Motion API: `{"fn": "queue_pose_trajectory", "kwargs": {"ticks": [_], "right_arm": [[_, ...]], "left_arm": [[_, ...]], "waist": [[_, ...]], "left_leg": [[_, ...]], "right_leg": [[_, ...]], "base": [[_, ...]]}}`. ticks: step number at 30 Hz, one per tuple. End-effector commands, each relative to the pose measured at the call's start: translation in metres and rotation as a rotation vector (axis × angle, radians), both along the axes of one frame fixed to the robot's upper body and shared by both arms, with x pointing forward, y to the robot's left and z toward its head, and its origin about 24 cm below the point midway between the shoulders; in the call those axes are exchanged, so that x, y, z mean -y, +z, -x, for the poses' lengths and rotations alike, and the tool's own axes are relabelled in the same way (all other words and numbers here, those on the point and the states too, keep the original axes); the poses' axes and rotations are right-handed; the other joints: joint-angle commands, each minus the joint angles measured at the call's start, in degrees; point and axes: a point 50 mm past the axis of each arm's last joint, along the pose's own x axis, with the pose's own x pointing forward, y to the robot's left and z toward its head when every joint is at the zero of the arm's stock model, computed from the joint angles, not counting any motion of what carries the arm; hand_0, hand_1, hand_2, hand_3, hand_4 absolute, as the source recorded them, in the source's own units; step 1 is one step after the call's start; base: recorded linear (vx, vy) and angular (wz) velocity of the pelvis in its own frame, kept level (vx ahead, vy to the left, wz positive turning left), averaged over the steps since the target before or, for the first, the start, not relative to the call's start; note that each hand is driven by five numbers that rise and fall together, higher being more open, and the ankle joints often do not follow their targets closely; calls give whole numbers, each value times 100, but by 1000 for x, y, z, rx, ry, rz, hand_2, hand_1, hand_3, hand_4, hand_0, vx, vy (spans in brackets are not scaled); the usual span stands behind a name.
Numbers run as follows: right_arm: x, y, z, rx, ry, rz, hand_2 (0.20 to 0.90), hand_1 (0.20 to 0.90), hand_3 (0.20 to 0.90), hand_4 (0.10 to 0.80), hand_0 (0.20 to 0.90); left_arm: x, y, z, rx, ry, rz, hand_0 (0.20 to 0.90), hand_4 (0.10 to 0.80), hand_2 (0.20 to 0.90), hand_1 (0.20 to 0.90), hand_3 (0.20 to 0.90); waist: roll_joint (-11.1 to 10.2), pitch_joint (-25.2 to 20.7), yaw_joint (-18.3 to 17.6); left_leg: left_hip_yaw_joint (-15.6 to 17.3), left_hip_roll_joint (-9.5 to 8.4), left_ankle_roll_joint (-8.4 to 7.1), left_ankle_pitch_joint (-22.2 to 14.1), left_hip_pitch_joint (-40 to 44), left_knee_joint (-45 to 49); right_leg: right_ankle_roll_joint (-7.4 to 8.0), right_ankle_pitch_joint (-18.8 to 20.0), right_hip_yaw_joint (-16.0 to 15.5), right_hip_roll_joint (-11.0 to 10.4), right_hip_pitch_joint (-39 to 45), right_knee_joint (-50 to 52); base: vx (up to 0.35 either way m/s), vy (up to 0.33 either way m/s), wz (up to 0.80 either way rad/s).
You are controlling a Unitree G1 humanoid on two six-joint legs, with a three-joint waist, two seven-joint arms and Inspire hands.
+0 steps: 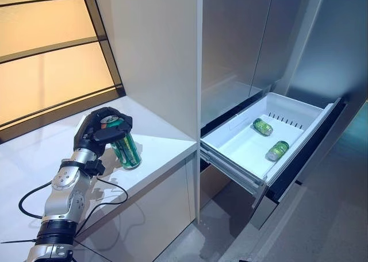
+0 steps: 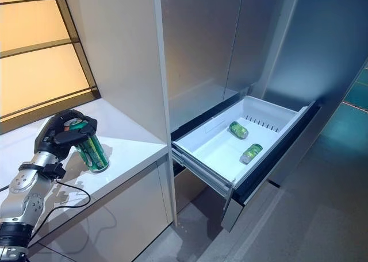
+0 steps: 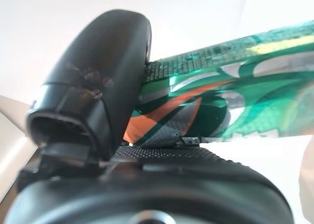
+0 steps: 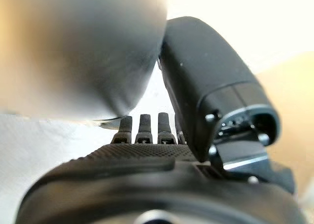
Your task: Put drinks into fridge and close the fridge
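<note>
A green can (image 1: pixel 126 151) stands tilted on the white counter (image 1: pixel 161 138), near its front edge. My left hand (image 1: pixel 98 133) is curled round the can's upper part, thumb across the front; in the left wrist view the thumb (image 3: pixel 98 86) presses on the can (image 3: pixel 245 86). The fridge's white drawer (image 1: pixel 241 153) is pulled out to the right, low down. Green cans (image 1: pixel 263 126) lie on their sides in it, one nearer the front (image 1: pixel 278 150). My right hand (image 4: pixel 147 160) shows in the right wrist view with fingers straight and nothing in it.
A tall white cabinet panel (image 1: pixel 167 49) stands between the counter and the fridge. The fridge's grey upper doors (image 1: pixel 236 43) are shut. The drawer's dark front (image 1: pixel 310 153) juts out over the grey floor (image 1: pixel 322 222). A lit window (image 1: pixel 46 55) backs the counter.
</note>
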Motion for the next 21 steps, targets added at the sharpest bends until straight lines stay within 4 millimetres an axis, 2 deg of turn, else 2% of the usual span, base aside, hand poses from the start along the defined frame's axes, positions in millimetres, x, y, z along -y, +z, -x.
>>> {"fn": "queue_pose_trajectory", "kwargs": {"ticks": [1,4,7,14,16,17,18,19,21], "right_arm": [[-31,33,-69,292,117,-56,900,900,900,800,900],[-58,63,-89,432,127,-221,900,900,900,800,900],[-69,83,-98,520,126,-360,900,900,900,800,900],[-71,135,-125,671,133,-575,900,900,900,800,900],[-70,163,-136,769,209,-633,900,900,900,800,900],[-69,168,-137,783,218,-640,900,900,900,800,900],[-66,195,-145,878,279,-669,900,900,900,800,900],[-66,195,-145,878,279,-669,900,900,900,800,900],[-61,232,-153,1010,347,-695,900,900,900,800,900]], "left_arm": [[22,108,-10,495,-92,3,300,100,300,300,200],[29,119,-3,587,-131,35,300,100,300,300,200],[34,128,4,667,-170,46,300,100,300,300,200],[55,143,22,784,-296,58,300,100,300,300,200],[60,142,26,796,-341,53,300,100,300,300,200],[61,142,27,798,-346,52,300,100,300,300,200],[64,142,30,803,-375,44,300,100,300,300,200],[64,142,30,803,-375,44,300,100,300,300,200],[66,143,34,811,-407,27,300,100,300,300,200]], "waist": [[-119,-74,-99],[-169,-58,-179],[-201,-42,-235],[-242,-58,-259],[-259,-50,-252],[-259,-49,-250],[-275,-44,-246],[-275,-44,-246],[-293,-34,-246]], "left_leg": [[147,-322,245,-259,22,14],[142,-320,240,-308,39,14],[160,-325,233,-245,8,14],[175,-314,218,-219,-14,14],[177,-313,223,-217,-24,14],[179,-312,224,-216,-25,14],[188,-310,223,-211,-36,14],[188,-310,223,-211,-36,14],[207,-307,222,-207,-46,14]], "right_leg": [[79,-44,178,-47,24,135],[90,-90,187,-51,43,128],[101,-45,196,-54,-1,140],[122,-7,220,-60,-26,118],[126,6,230,-58,-39,115],[127,8,232,-58,-41,115],[132,17,235,-60,-52,112],[132,17,235,-60,-52,112],[132,27,254,-59,-66,112]], "base": [[-34,-31,-1],[-14,-22,0],[-34,-9,0],[-6,-1,0],[0,0,0],[0,0,0],[0,0,0],[0,0,0],[0,0,0]]}}
